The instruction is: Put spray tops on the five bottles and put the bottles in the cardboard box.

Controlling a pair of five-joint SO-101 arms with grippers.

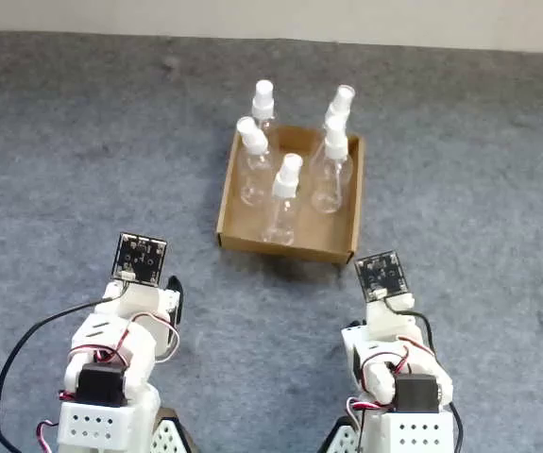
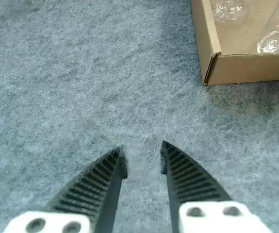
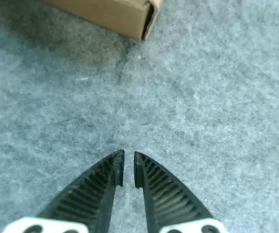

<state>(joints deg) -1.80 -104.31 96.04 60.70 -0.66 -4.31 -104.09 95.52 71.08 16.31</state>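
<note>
Left gripper [image 2: 141, 150]: low over the grey mat [image 1: 82, 142], fingers a little spread, holding nothing.
Right gripper [image 3: 128, 155]: also low over the mat, fingers almost pressed together with a thin slit at the tips, holding nothing.
Cardboard box [image 1: 285, 247]: straight ahead of both arms and between their lines. Its near right corner is just beyond the right arm, and the left arm sits farther from its near left corner.
Front bottles [image 1: 283, 203]: three stand upright in the box, spray tops on, long axes vertical.
Rear bottles [image 1: 264, 104]: two more capped ones stand upright at the far wall. Their bases are hidden, but their height and place put them inside the box.
Judgement: the task looks finished or nearly so. Any last nudge at the far wall would suit the right arm.
</note>
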